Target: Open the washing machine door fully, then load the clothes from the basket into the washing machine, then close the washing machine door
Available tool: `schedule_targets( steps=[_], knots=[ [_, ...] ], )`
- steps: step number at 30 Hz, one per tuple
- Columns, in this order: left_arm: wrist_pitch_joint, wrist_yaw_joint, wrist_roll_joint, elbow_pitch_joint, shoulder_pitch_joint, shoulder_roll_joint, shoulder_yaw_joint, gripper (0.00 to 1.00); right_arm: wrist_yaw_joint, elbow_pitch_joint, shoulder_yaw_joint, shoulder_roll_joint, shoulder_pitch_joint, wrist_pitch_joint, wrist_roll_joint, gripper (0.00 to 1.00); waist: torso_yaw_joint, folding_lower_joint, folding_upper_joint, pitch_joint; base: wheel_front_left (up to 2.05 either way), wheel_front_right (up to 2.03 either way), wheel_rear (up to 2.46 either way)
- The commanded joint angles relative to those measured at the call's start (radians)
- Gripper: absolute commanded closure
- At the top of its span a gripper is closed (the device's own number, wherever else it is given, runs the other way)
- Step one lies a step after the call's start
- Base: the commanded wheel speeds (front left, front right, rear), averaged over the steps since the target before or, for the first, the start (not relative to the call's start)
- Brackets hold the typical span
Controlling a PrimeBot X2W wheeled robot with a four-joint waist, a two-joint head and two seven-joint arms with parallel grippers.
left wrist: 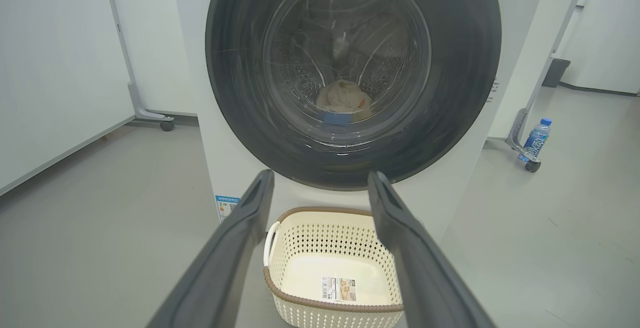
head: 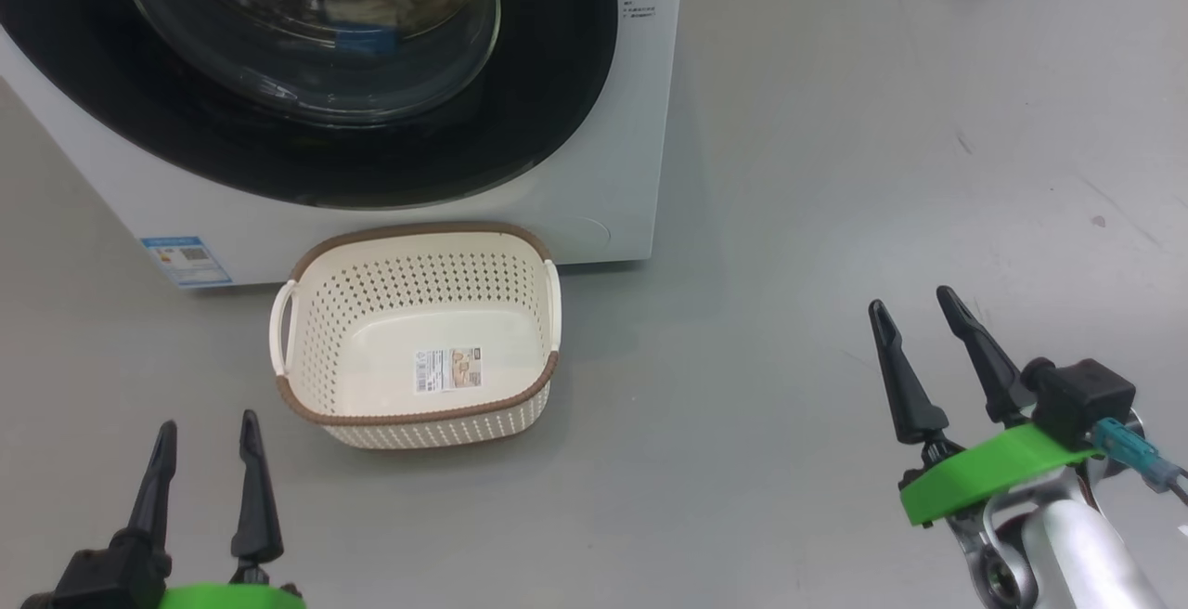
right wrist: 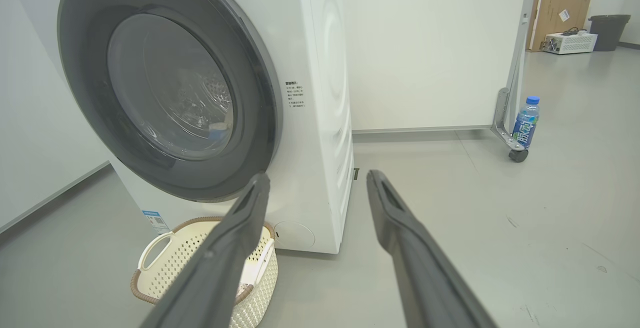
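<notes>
Apparently the task is finished: washing machine door (left wrist: 350, 68) shut, clothes (left wrist: 344, 100) inside, basket (head: 418, 284) empty, left gripper (head: 208, 423) and right gripper (head: 910, 301) with jaws wide, holding nothing; only a closure check remains.

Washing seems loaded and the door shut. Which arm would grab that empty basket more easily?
Probably left. The left gripper, open, is close beside the basket, which its wrist view frames between the fingers; the right gripper is farther away.

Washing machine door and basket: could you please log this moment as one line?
washing machine door: shut | clothes: inside washing machine | basket: empty, on floor | left gripper: open, holding nothing | right gripper: open, holding nothing
</notes>
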Motion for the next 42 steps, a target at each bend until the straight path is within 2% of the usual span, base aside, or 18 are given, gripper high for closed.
schedule_targets(
  steps=[1, 34, 35, 42],
  knots=[
    [-0.007, 0.008, 0.005, -0.036, -0.019, 0.012, 0.033, 0.00, -0.003, -0.031, 0.013, -0.002, -0.010, -0.006, -0.008, 0.00, 0.001, 0.0001, -0.0001, -0.002, 0.00, 0.00, 0.00],
    [-0.007, 0.015, -0.009, -0.035, -0.023, 0.013, 0.022, 0.00, -0.003, -0.024, 0.012, 0.001, -0.018, -0.006, -0.010, 0.00, 0.010, 0.0001, -0.0001, 0.001, 0.00, 0.00, 0.00],
    [0.000, 0.009, -0.006, 0.002, 0.000, -0.002, -0.011, 1.00, 0.000, 0.007, -0.002, 0.004, 0.001, 0.000, -0.007, 1.00, 0.010, 0.0001, -0.0001, 0.001, 0.00, 0.00, 0.00],
    [0.009, 0.008, -0.027, 0.100, 0.016, -0.023, -0.017, 1.00, 0.000, 0.092, 0.010, 0.014, 0.052, 0.006, 0.014, 1.00, 0.011, 0.0001, -0.0001, 0.000, 0.00, 0.00, 0.00]
  ],
)
